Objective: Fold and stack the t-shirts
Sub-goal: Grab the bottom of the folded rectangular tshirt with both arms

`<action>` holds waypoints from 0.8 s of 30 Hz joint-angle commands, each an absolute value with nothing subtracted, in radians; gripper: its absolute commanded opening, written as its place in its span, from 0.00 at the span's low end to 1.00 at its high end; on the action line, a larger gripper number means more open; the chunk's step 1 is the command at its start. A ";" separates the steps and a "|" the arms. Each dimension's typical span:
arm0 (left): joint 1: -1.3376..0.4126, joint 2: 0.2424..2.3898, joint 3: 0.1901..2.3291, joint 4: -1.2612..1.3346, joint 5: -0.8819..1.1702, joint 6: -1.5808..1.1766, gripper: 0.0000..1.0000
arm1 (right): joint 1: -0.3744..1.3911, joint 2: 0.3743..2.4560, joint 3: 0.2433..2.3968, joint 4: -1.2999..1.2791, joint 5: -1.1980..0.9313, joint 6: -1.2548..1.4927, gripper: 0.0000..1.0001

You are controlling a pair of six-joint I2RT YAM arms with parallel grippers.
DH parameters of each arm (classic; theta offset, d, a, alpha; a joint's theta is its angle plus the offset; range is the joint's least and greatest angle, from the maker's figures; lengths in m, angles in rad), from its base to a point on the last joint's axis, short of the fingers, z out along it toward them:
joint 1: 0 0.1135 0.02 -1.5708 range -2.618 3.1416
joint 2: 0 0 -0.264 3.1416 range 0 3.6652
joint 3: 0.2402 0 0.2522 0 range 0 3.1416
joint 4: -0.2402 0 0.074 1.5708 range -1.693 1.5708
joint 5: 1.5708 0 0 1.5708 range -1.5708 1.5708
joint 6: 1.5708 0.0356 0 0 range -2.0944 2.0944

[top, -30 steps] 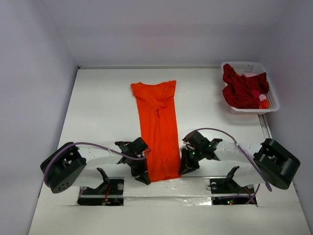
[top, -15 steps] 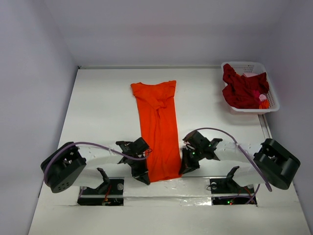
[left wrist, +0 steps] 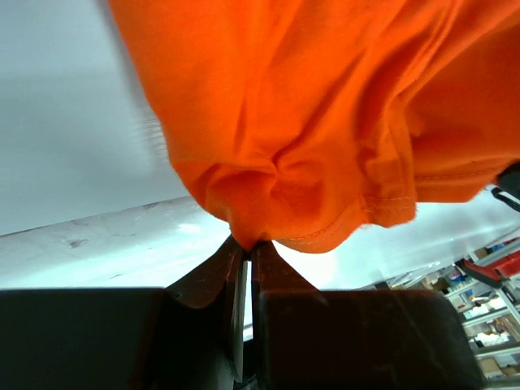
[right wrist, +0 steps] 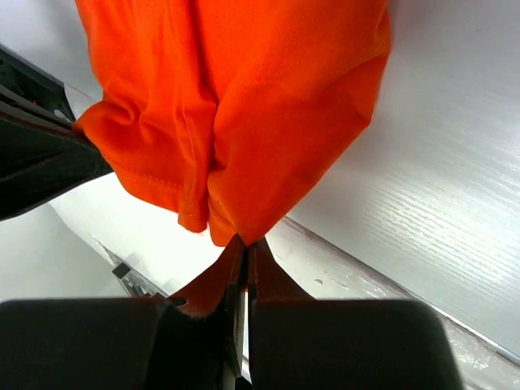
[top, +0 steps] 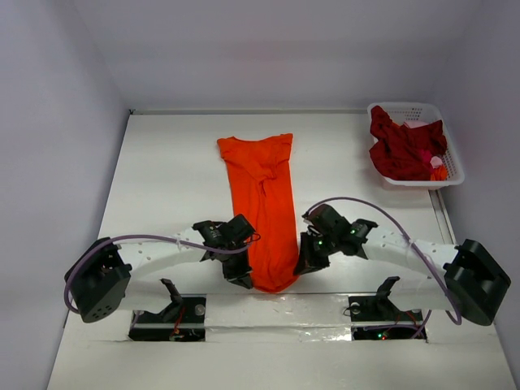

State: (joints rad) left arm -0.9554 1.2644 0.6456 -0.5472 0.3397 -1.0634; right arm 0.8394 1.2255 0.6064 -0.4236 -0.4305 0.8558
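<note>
Overhead view: the bright orange cloth short-sleeved t-shirt [top: 264, 207] lies on the white table [top: 171, 187], folded lengthwise into a long narrow strip. Its collar end points to the far wall and its hem end sits near the arm bases, about midway between the two arms. The left gripper [top: 244, 280] is at the hem's left corner and the right gripper [top: 302, 266] at its right corner, both angled inward toward the cloth. Left wrist view: the dark fingertips [left wrist: 218, 270] are pinched together on a gathered fold of orange fabric just beside the stitched hem, with cloth bunching above the pinch. Right wrist view: same picture, the fingertips [right wrist: 213, 280] are clamped on a puckered corner of the orange shirt, with the table surface visible behind. The near end of the strip looks rounded and drawn in between the two grips. It seems raised off the table, though the overhead angle does not settle that. The dark crimson red cloth t-shirt [top: 398, 150] sits crumpled in the white plastic lattice basket [top: 416, 184] at the far right corner, well apart from both arms.
</note>
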 commanded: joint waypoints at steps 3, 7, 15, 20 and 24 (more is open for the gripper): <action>-0.956 1.255 0.681 -0.614 0.313 -1.052 0.00 | 0.850 1.232 0.664 -0.463 -0.411 0.839 0.00; -0.922 1.264 0.693 -0.615 0.308 -1.032 0.00 | 0.850 1.238 0.681 -0.471 -0.408 0.842 0.00; -0.850 1.278 0.747 -0.658 0.288 -0.956 0.00 | 0.850 1.265 0.703 -0.482 -0.388 0.831 0.00; -0.805 1.298 0.769 -0.664 0.281 -0.920 0.00 | 0.850 1.287 0.718 -0.483 -0.379 0.821 0.00; -0.776 1.312 0.785 -0.673 0.281 -0.897 0.00 | 0.841 1.301 0.729 -0.488 -0.367 0.812 0.00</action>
